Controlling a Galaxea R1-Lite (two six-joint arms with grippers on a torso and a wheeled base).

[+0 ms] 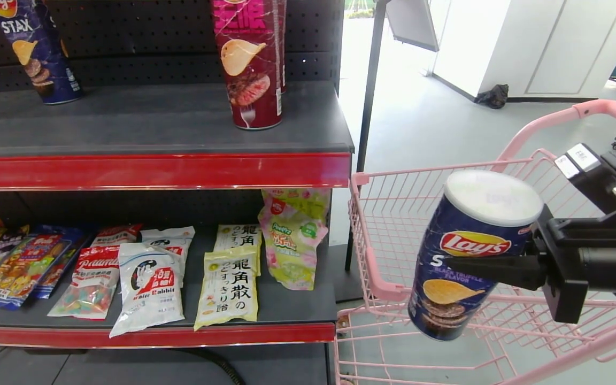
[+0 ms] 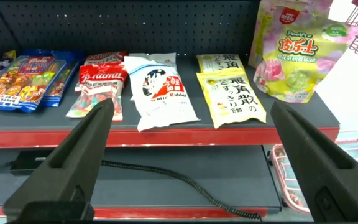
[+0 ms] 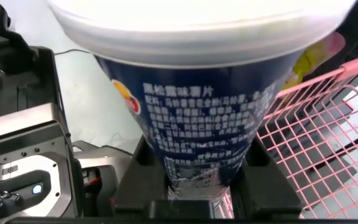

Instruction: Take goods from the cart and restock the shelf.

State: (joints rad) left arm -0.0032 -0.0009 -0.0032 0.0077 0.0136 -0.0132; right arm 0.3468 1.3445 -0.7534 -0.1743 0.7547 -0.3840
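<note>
Over pink cart beside shelf, right pincer clamps blue chip can.

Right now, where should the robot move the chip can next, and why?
Probably carry the blue chip can left toward the top shelf: the right gripper holds it over the pink cart, and a matching can stands there with room beside it.

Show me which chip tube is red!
The dark red cardboard chip tube on the black top shelf. The blue tube farther left and the blue tube in the right claw aren't red.
</note>
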